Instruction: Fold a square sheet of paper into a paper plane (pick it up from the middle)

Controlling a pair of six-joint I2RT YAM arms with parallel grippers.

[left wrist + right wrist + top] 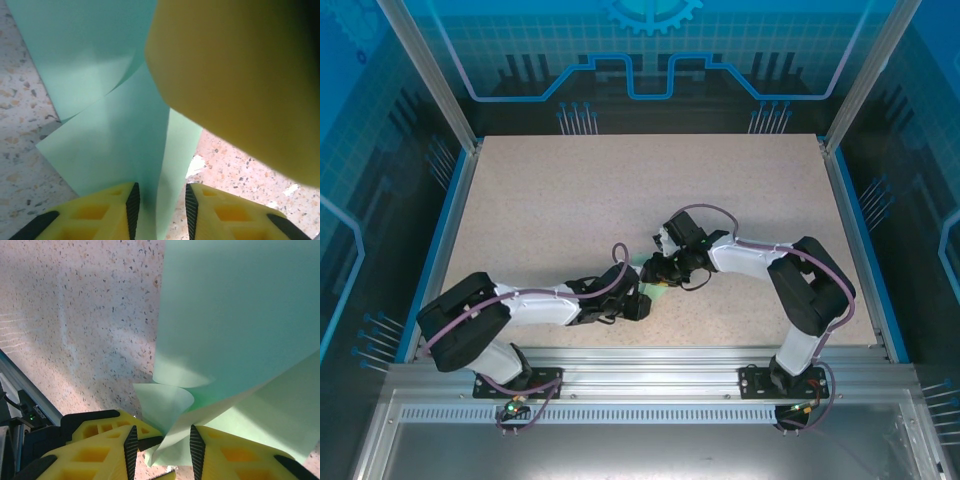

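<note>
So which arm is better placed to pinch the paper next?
Probably left: the paper runs straight between the open jaws of the left gripper, while the right gripper straddles only a loose curled edge.

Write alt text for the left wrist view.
Folded pale green paper lies on a speckled table, a creased part running between the left gripper's parted yellow fingers. A large blurred yellow shape looms at upper right.

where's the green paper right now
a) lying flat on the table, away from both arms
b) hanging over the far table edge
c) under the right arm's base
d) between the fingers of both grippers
d: the sheet of paper runs up between the fingers of the left gripper in its wrist view, and between those of the right gripper in the other wrist view.
</note>
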